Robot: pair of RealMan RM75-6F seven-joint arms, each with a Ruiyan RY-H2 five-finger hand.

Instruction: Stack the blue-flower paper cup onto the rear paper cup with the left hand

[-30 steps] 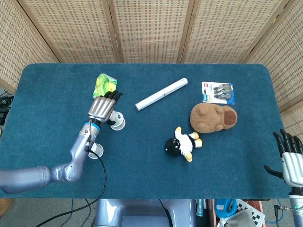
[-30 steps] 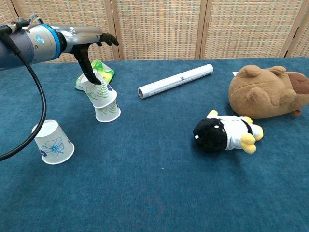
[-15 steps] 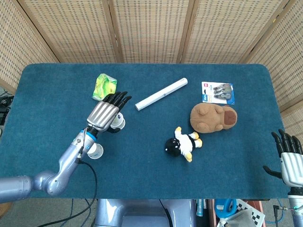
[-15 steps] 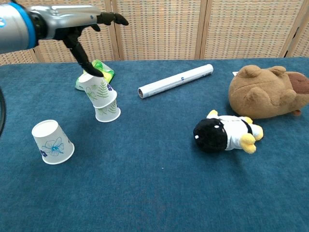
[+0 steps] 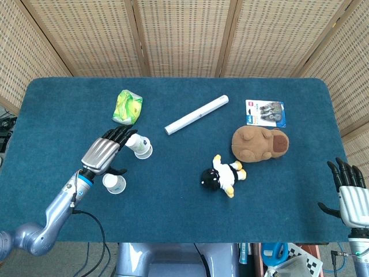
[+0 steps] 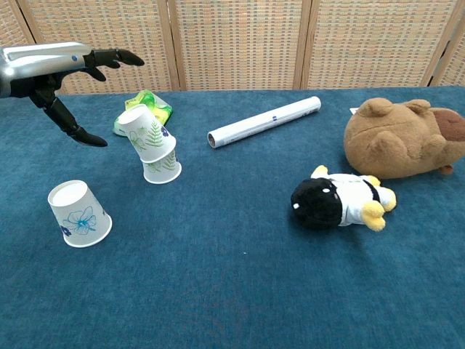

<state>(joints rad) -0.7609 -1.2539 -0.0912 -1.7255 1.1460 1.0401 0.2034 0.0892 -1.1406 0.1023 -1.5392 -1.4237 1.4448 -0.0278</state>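
Beside rear paper cup (image 6: 161, 169): green packet (image 6: 149, 107).

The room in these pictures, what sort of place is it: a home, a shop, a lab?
Probably a robot test space. A blue-covered table backed by woven folding screens holds unrelated props: paper cups, plush toys and a white tube, with a metal robot hand above them.

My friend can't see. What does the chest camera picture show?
A robot's left hand hovers open above a blue table, holding nothing. Below it stands an upside-down blue-flower cup; behind, a leaf-print cup leans crookedly on another cup. A toy penguin and bear lie right.
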